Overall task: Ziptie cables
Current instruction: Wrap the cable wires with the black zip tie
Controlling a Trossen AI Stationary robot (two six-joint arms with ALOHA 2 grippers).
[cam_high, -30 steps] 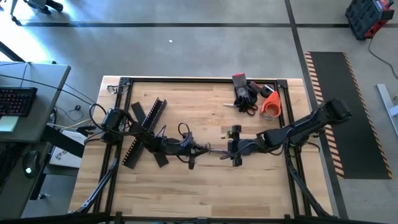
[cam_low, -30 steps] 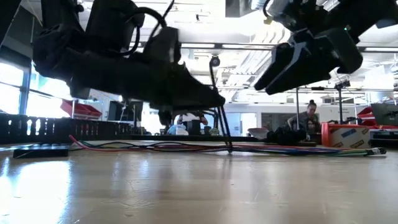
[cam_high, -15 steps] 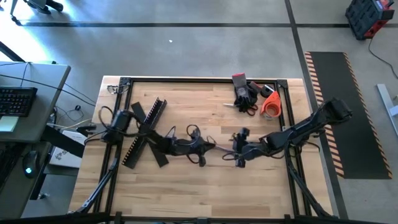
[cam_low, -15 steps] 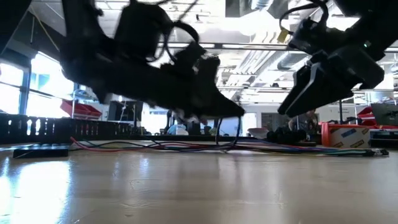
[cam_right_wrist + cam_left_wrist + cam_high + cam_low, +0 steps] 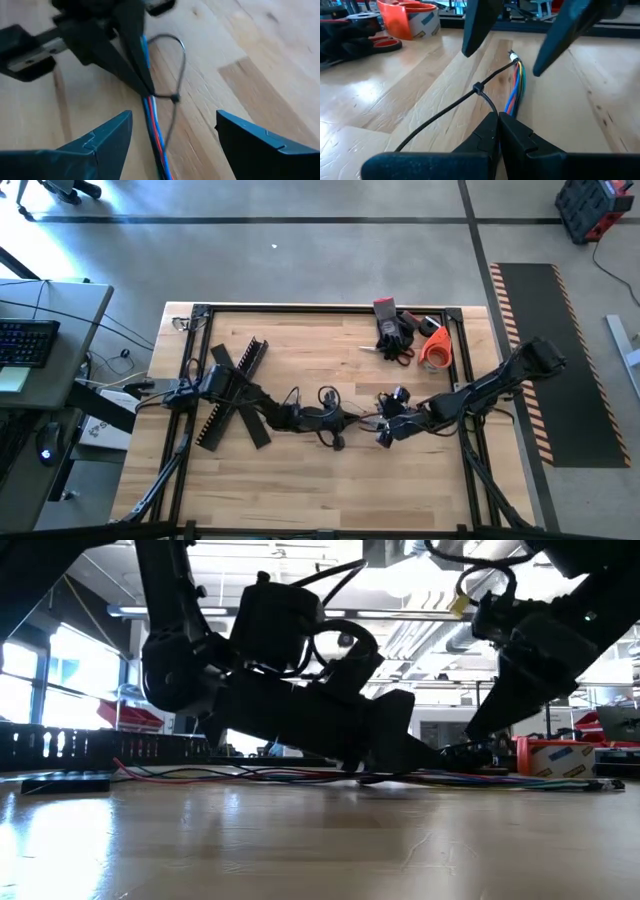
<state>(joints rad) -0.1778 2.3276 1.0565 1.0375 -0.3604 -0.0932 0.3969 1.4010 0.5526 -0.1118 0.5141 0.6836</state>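
Left gripper (image 5: 497, 120) clamped on ziptie (image 5: 478, 90) tail; right gripper (image 5: 172, 137) spread, straddling cables (image 5: 156, 131) just ahead. Risk: tail slipping free, loop staying slack around cables.

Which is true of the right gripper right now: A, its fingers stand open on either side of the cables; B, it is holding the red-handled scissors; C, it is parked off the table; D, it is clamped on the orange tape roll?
A: in the right wrist view the right gripper has its fingers spread wide with the cables running between them, untouched.
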